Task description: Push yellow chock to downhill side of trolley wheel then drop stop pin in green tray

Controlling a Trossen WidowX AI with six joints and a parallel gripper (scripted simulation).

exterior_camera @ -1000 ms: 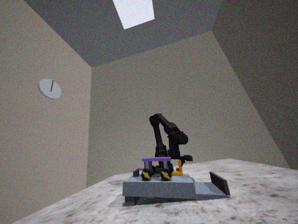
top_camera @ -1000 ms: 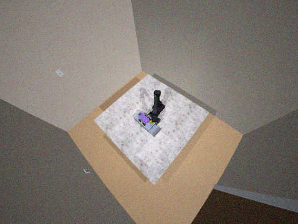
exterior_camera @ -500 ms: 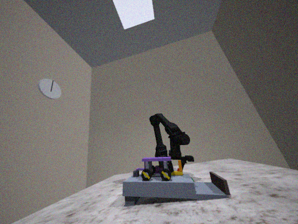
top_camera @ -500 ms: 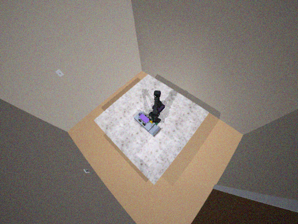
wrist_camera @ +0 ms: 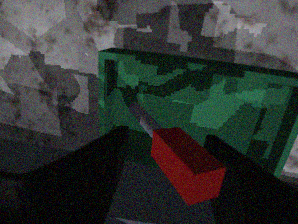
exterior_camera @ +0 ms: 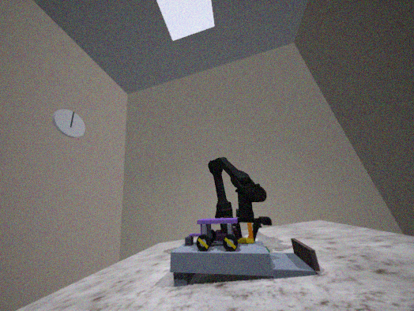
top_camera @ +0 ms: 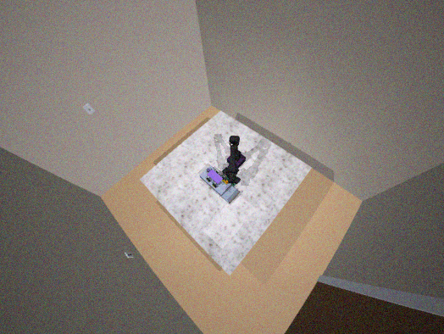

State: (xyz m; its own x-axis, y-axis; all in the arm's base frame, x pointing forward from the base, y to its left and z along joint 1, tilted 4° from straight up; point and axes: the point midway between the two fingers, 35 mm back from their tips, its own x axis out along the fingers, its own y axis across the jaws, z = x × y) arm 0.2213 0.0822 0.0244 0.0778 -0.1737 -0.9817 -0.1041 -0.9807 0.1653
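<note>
The purple-topped trolley (top_camera: 215, 175) (exterior_camera: 217, 221) stands upright on the ramp (top_camera: 230, 194) (exterior_camera: 217, 262). The yellow chock (top_camera: 225, 181) (exterior_camera: 250, 233) with its upright orange handle stands at its downhill side, its base appearing to meet a wheel in the exterior view. In the wrist view my gripper (wrist_camera: 166, 138) is open, low over the green tray (wrist_camera: 215, 115). The stop pin (wrist_camera: 187, 165) is off the ramp and loose between my open fingers, tilted, its red head near the right finger and its grey shaft pointing down into the tray. The shaft's tip is hard to make out.
A dark upright board (exterior_camera: 305, 254) stands at the ramp's low end. A dark block (exterior_camera: 189, 240) sits at the uphill end. The tray lies close beside the ramp, behind it in the exterior view, where the ramp, trolley and chock partly hide my fingers.
</note>
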